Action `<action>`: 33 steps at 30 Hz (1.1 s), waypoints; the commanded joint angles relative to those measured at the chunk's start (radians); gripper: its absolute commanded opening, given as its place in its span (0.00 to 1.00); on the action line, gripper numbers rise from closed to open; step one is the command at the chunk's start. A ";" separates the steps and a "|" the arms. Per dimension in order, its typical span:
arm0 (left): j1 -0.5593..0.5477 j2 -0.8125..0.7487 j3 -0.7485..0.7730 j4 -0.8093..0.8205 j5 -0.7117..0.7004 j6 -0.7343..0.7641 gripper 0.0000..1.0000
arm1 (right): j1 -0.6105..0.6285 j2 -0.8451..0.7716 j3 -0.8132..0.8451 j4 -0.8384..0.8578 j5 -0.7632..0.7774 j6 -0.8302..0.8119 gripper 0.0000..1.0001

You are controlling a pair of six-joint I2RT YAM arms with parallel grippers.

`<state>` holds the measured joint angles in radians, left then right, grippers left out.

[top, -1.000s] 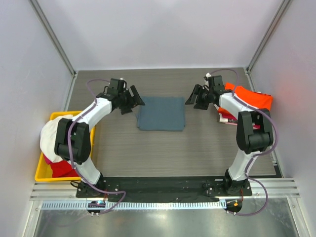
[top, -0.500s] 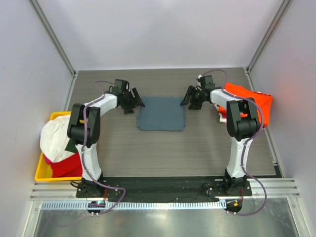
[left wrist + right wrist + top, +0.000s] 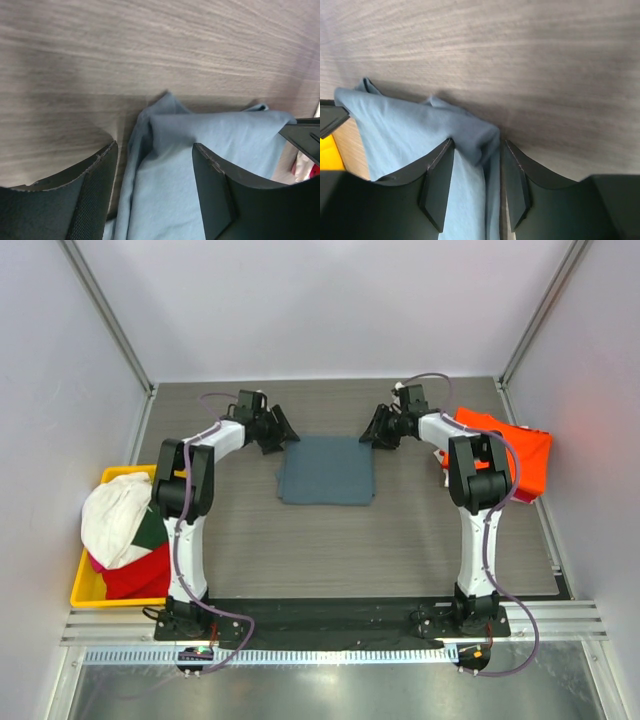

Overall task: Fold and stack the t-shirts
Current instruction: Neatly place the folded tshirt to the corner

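Note:
The slate blue-grey t-shirt lies folded into a rectangle in the middle of the table. My left gripper is at its far left corner. In the left wrist view the gripper is open, its fingers straddling that corner of the shirt. My right gripper is at the far right corner. In the right wrist view it is open with a narrower gap, with the bunched corner of the shirt between the fingers. The orange t-shirt lies at the right.
The yellow bin stands at the table's left edge and holds a white tee, a dark green one and a red one. Grey walls close in the table on three sides.
Both grippers have moved away from the arm bases and inward, from beside the shirt's sides to its two far corners. The shirt has not moved.

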<state>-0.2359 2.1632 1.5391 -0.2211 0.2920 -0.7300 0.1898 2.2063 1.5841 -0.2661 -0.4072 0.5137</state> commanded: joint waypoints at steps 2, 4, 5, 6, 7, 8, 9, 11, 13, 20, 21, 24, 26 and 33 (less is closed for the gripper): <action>-0.002 0.066 0.016 0.006 -0.001 -0.011 0.62 | 0.008 0.073 0.048 -0.007 0.027 -0.003 0.49; -0.002 0.076 0.019 0.018 0.006 -0.020 0.60 | 0.008 0.090 0.071 -0.007 0.010 -0.001 0.45; -0.002 0.086 0.021 0.023 0.006 -0.023 0.57 | 0.008 0.104 0.077 -0.007 0.007 0.002 0.42; -0.006 0.090 0.023 0.026 0.007 -0.032 0.56 | 0.011 0.108 0.082 -0.007 0.005 0.003 0.40; -0.008 0.095 0.026 0.031 0.009 -0.035 0.54 | 0.014 0.112 0.088 -0.007 0.001 0.005 0.39; -0.011 0.099 0.027 0.037 0.007 -0.040 0.53 | 0.019 0.119 0.091 -0.005 -0.001 0.008 0.37; -0.019 0.110 0.032 0.039 0.006 -0.045 0.52 | 0.019 0.122 0.094 -0.005 -0.002 0.009 0.36; -0.025 0.121 0.044 0.042 -0.002 -0.058 0.45 | 0.031 0.124 0.103 -0.002 -0.005 0.014 0.32; -0.036 0.132 0.052 0.042 -0.008 -0.072 0.39 | 0.036 0.130 0.117 -0.001 -0.008 0.022 0.23; -0.042 0.061 -0.007 0.091 -0.099 -0.079 0.00 | 0.039 0.099 0.140 0.001 -0.010 0.036 0.01; -0.043 0.044 -0.028 0.103 -0.114 -0.074 0.00 | 0.039 0.084 0.137 0.004 -0.012 0.031 0.01; -0.043 -0.031 -0.078 0.155 -0.122 -0.060 0.00 | 0.039 0.029 0.106 0.031 -0.025 0.025 0.01; -0.043 -0.089 -0.106 0.180 -0.120 -0.055 0.00 | 0.039 -0.025 0.065 0.051 -0.031 0.026 0.01; -0.045 -0.313 -0.252 0.216 -0.100 -0.057 0.00 | 0.039 -0.269 -0.137 0.148 -0.022 0.026 0.01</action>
<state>-0.2775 1.9884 1.3125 -0.0589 0.2016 -0.8040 0.2222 2.1025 1.4994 -0.1959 -0.4320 0.5480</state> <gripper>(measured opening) 0.038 0.062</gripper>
